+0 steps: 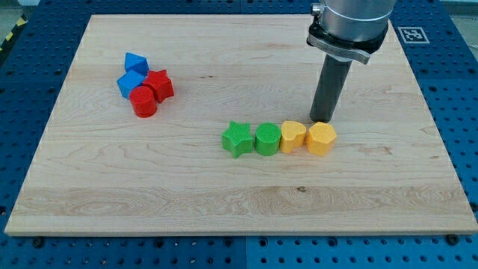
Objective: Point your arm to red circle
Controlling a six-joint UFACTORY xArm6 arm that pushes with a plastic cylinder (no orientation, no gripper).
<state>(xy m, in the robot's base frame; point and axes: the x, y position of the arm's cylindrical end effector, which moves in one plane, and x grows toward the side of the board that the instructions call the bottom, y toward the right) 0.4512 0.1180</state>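
The red circle sits at the view's left on the wooden board, touching a red star and a blue block; another blue block is just above. My tip is at the view's right, just above a yellow hexagon, far to the right of the red circle. The rod rises to the silver arm at the top.
A row runs across the middle: green star, green circle, yellow heart, then the yellow hexagon. Blue perforated table surrounds the board.
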